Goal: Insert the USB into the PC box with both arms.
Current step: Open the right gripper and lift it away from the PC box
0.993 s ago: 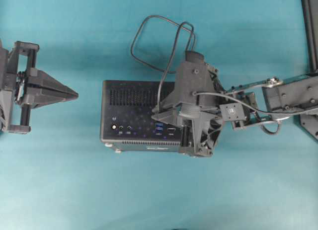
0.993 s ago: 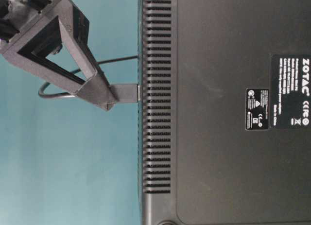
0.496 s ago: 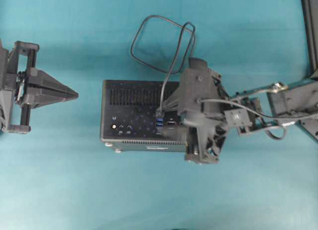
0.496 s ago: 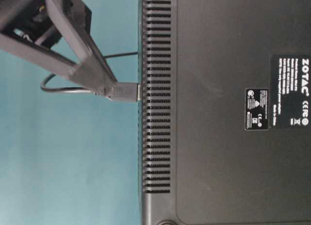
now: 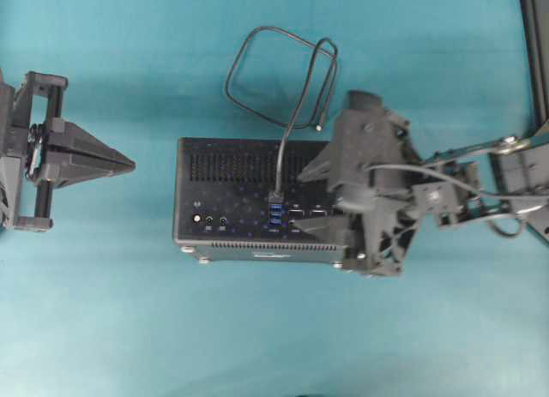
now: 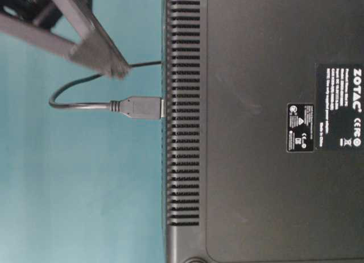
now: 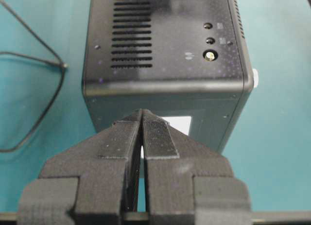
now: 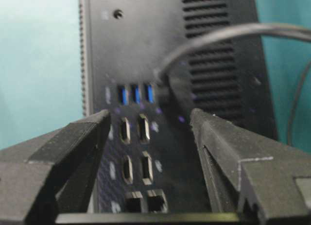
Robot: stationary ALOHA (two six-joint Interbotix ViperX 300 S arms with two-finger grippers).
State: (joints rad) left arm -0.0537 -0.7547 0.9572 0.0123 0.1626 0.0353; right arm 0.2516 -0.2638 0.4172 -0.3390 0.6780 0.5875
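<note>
1 teal desk [image 5: 103,328] fills every view, bare but for the task things; a dark upright edge [image 5: 533,45] stands at the overhead's top right corner. The PC box [image 5: 232,170] lies in the middle of the desk with its port face up. The USB [image 5: 276,196] has its plug seated in the stacked blue ports, its thin cable rising off the box and curling into a rounded loop on the desk beyond. The right gripper [image 5: 302,201] hangs over the box's right end, jaws spread wide and holding nothing, just right of the plug and apart from it. The left gripper [image 5: 133,165] sits well left of the box, jaws pressed together, empty. The table-level view alone shows the plug's body [image 6: 142,107] butted against the box's face and a label [image 6: 348,112] on the casing; the right wrist view alone shows the 3 blue ports [image 8: 136,94] side by side, though blurred.
</note>
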